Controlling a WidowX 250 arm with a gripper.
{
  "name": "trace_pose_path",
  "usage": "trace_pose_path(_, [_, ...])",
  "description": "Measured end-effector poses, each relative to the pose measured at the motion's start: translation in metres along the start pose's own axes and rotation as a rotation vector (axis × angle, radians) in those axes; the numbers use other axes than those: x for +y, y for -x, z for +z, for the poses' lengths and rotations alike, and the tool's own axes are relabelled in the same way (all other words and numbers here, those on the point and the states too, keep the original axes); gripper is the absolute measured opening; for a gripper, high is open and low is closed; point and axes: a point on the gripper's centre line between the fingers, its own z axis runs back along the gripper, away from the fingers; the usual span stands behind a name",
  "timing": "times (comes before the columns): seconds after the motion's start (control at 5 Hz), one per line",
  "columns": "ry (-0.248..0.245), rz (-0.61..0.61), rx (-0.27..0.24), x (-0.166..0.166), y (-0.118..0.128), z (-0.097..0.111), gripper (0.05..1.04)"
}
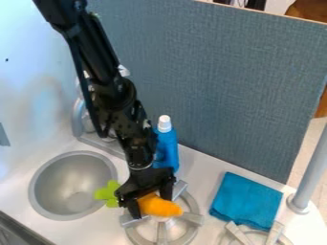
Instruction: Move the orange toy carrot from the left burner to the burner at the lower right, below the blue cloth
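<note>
Pincer (152, 206): clamped on the toy carrot (159, 206), one finger on each side of the orange body. Carrot position: above the left burner (162, 231), lying crosswise, with its green top (108, 194) directed toward the sink basin (71, 184) and its orange tip directed toward the right. Contact between carrot and burner grate cannot be determined. Robot arm (107, 62): extends from the upper left, down to the pincer.

The round metal basin is set into the countertop (201, 165), left of the burner. A faucet (78, 119) stands behind the basin, near the rear corner of the countertop. A blue bottle (168, 149) with a white cap (165, 124) stands upright near the panel-side edge, just beside the arm. The blue-grey panel (223, 81) rises along that edge.

A folded blue cloth (246, 201) lies right of the left burner, near the panel-side edge. A second burner (258, 235) is located in front of the cloth. A grey pole (314, 170) stands on a round base near the right end of the countertop
</note>
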Motion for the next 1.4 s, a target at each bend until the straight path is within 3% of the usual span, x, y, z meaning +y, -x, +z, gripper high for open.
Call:
trace_pose_path(0.2, [-0.047,-0.026,-0.019,-0.001,0.002,-0.002,0.783])
trace_pose_path(0.4, [-0.087,-0.124,-0.048,-0.003,0.01,-0.001,0.658])
trace_pose_path(0.6, [-0.056,-0.287,-0.108,-0.026,0.026,0.022,0.596])
trace_pose_path(0.8, [-0.028,-0.485,-0.151,-0.043,0.057,0.042,0.585])
trace_pose_path(1.4, [0.02,-1.197,-0.233,-0.081,0.149,0.032,0.585])
